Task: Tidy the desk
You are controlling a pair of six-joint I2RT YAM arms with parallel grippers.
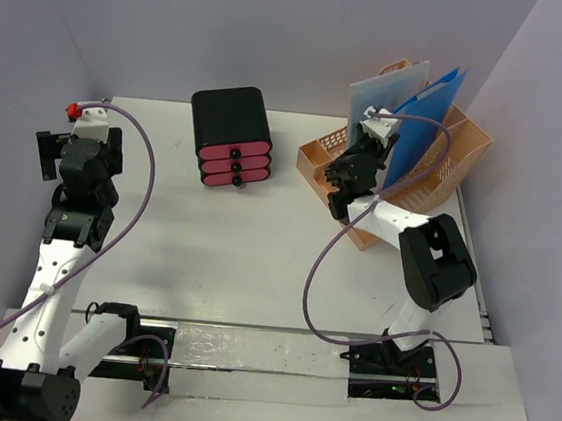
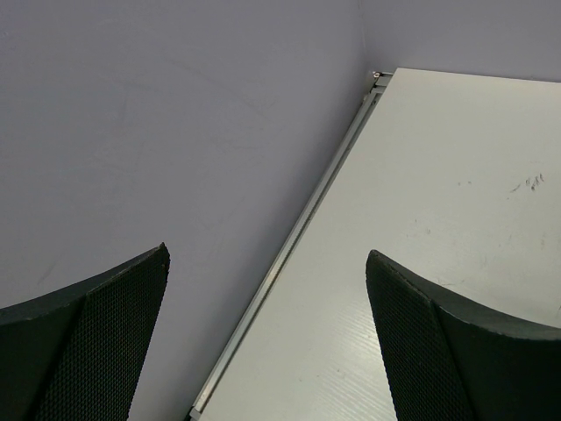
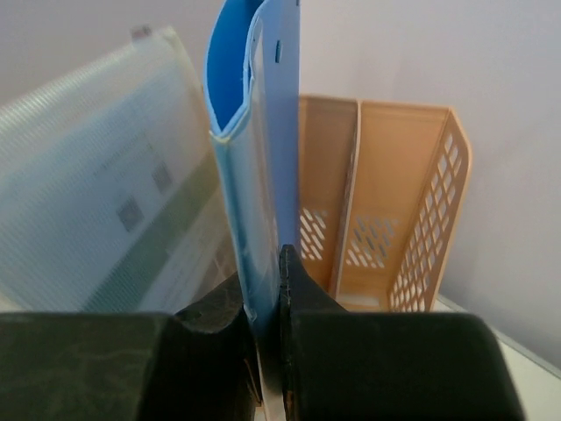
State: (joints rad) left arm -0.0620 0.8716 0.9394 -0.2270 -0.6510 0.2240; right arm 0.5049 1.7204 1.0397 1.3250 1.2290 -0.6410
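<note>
Over on the left, the left gripper [image 2: 267, 259] hangs with its fingers spread wide and nothing between them, above the left edge of the desk [image 1: 256, 258] — the big white tabletop everything stands on. Toward the middle, at the back, sits the black drawer box [image 1: 231, 135]. Further right, the peach-orange mesh file rack [image 1: 317, 159] stands at the desk's far right corner, and the right gripper [image 3: 272, 263] is pressed together on the side edge of a blue folder [image 1: 425, 135] standing in it, just beside a translucent pale folder [image 1: 384, 96].

The step looks to be filing that blue folder. I'd keep it upright, lower it straight down its slot, and let go only once its bottom edge rests on the rack floor — whether it does yet, I can't tell. Nudging the pale folder sideways is the thing to avoid.

By count: two arms, one drawer box with three pink drawers, one rack, two folders.
</note>
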